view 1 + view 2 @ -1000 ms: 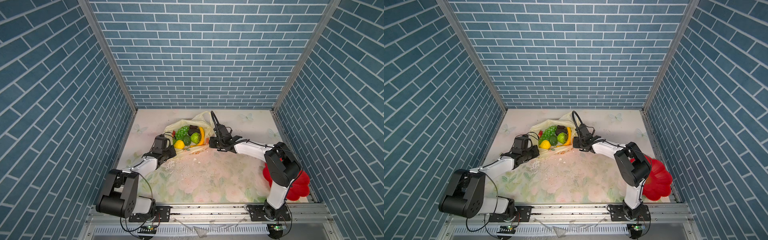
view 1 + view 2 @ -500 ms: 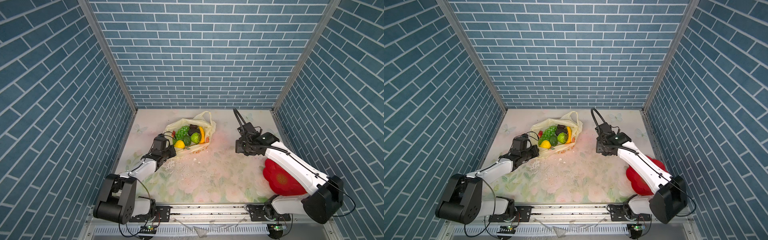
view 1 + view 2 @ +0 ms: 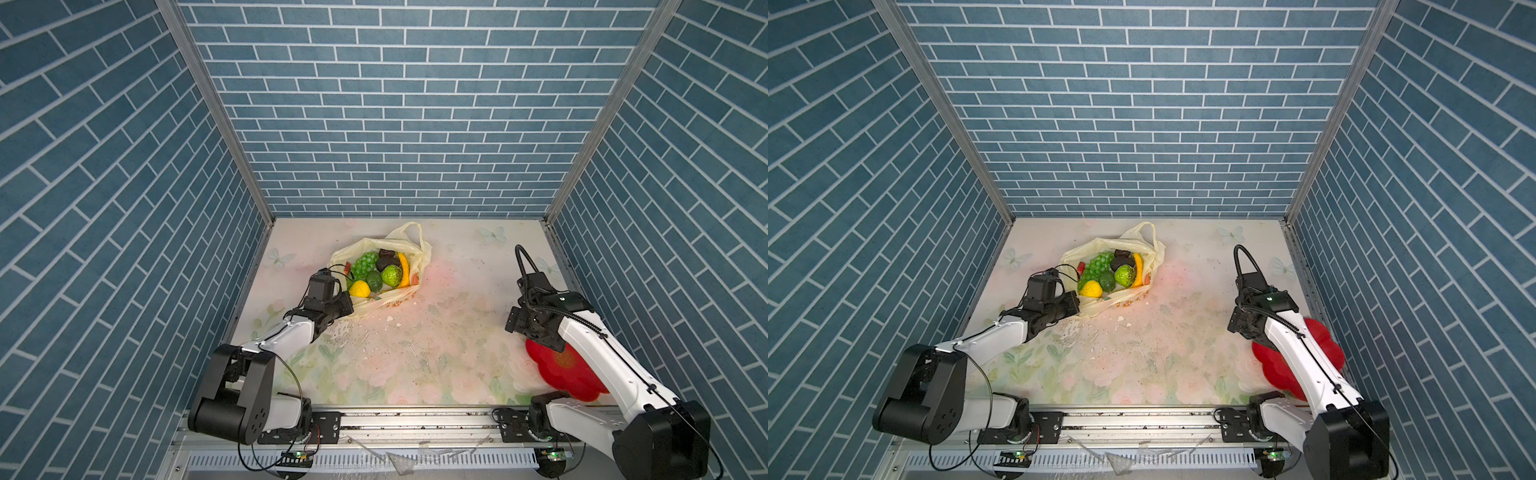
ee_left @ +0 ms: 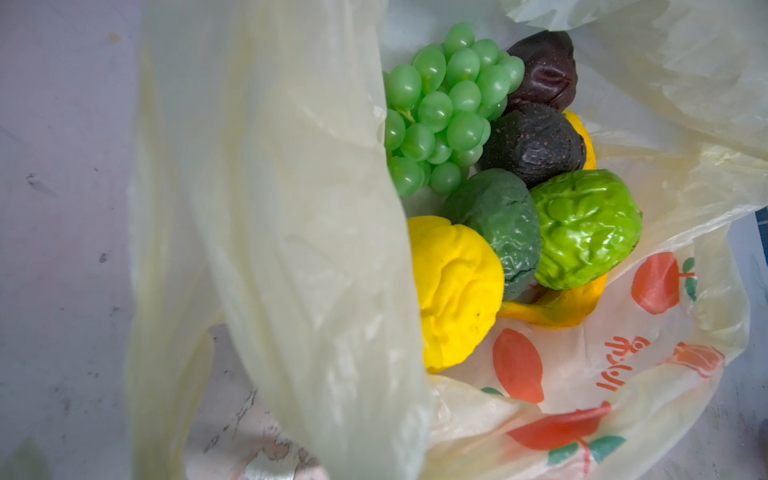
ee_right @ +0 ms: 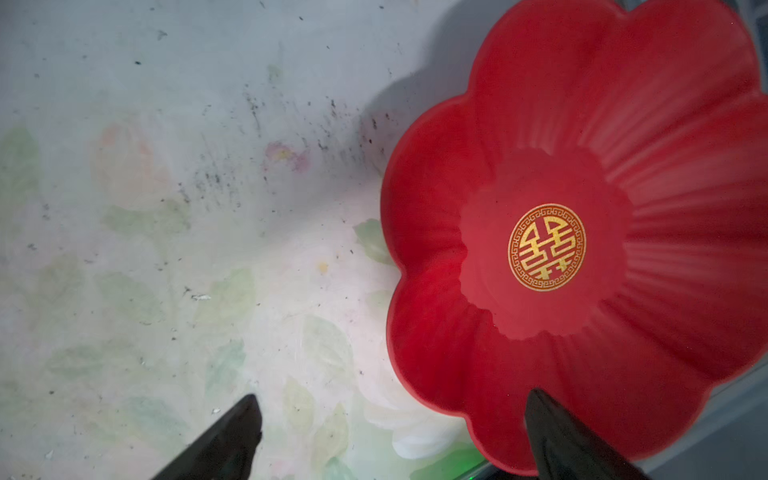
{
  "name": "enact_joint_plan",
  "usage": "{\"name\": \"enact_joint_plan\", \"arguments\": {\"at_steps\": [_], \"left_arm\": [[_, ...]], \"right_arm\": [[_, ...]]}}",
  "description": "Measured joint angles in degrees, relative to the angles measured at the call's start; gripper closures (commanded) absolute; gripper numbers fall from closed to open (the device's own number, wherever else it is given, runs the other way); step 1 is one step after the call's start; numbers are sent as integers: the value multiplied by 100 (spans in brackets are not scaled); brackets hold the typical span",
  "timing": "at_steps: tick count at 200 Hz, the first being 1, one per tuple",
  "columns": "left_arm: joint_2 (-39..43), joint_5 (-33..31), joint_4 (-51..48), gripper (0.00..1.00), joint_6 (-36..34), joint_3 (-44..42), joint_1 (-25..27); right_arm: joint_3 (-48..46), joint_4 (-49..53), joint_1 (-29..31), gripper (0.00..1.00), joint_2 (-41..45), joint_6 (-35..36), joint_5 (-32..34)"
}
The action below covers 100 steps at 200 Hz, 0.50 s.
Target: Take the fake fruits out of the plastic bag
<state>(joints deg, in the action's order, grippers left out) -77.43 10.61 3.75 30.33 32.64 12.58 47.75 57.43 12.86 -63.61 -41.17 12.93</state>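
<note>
The small glossy plastic fake fruits point(image 3: 390, 275) are seen inside the thin, crinkly cream-yellow plastic bag point(image 3: 397, 298) printed with orange fruits and orange lettering, which lies open-mouthed on the far part of the pale flower-printed desk point(image 3: 415, 353), left of the middle. In the left wrist view a green grape bunch point(image 4: 449, 112), two dark brown bumpy fruits point(image 4: 536, 143), a dark green round fruit point(image 4: 498, 224), a brighter green round fruit point(image 4: 586, 228) and a yellow lump point(image 4: 453, 291) are packed touching one another, with a curved yellow banana point(image 4: 557, 309) partly covered beneath them. One loop handle point(image 3: 426, 251) is stood up at the bag's far side. The bag's near left edge is met by the left gripper point(image 3: 348, 306), whose jaws are closed on the film; the film is seen drawn up toward that wrist camera, and the fingertips themselves are hidden by it. Well apart, at the near right, the right gripper point(image 5: 392, 409) is held above the desk with its jaws spread wide and empty, one fingertip point(image 5: 557, 436) over the rim of a red flower-shaped plastic plate point(image 5: 540, 104) bearing a round gold emblem point(image 5: 546, 247).
</note>
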Motion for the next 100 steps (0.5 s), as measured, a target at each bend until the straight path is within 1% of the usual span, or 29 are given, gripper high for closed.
{"name": "enact_joint_plan", "arguments": {"at_steps": [25,53,78,100], "left_arm": [[-13,-2,0,98,-17,0,4],[-15,-2,0,98,-20,0,7],[-24,-4,0,98,-22,0,7],[-63,-4,0,98,-28,0,7]], "right_arm": [[-577,-439,-479,1,13,-111,-247],[-1003,-898,-870,1,0,-149,-557],[-1207,-1290,-1040,1,-105,-146,-809],[-1268,-1550,-1069,1,-337,-138,-955]]}}
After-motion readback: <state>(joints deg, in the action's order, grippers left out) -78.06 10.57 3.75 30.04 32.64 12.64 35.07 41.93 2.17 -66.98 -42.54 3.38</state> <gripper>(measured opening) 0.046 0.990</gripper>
